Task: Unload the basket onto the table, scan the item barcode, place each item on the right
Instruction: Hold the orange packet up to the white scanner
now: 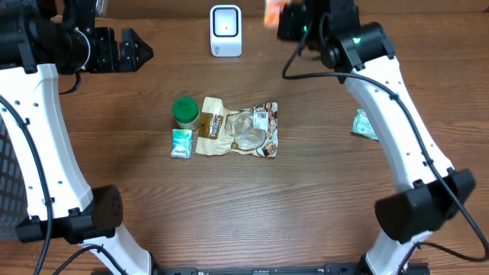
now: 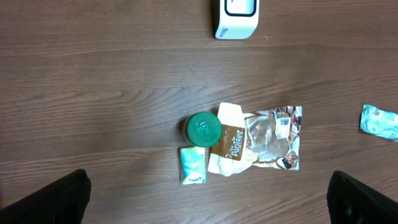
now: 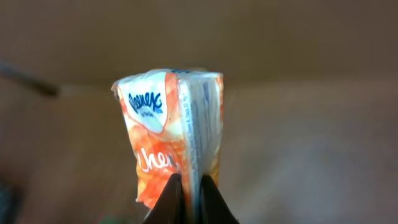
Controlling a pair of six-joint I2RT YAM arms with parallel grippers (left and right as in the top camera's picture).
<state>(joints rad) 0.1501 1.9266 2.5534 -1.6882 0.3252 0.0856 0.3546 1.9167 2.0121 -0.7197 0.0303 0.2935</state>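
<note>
Right wrist camera is right up close: the right end effector (image 3: 188,196) has its two dark fingers pinched together on the bottom edge of the tissue pack (image 3: 168,124). The pack is orange and white in soft glossy wrap. It stands upright, with a blue oval logo on its left face and fine print down the narrow side. Behind it there is only brown blur, so this view gives no layout.

Left wrist camera fills that in. The left end effector (image 2: 208,199) has its jaws wide apart, with one black finger in each lower corner. Between them is nothing but the wood-grain tabletop (image 2: 93,81). Past the fingers lies a flat teal sachet (image 2: 193,165), just beside a round green-lidded jar (image 2: 203,127). A crumpled tan-and-clear snack bag (image 2: 261,140) lies against the jar. A teal packet (image 2: 379,120) sits well apart at the right edge. Farthest off, at the top edge, is the boxy white scanner (image 2: 236,18).

Overhead alone shows both arms. The tissue pack is up at the far edge, a blurred orange patch just right of the scanner and apart from it. The left end effector is far left, well apart from the scanner.
</note>
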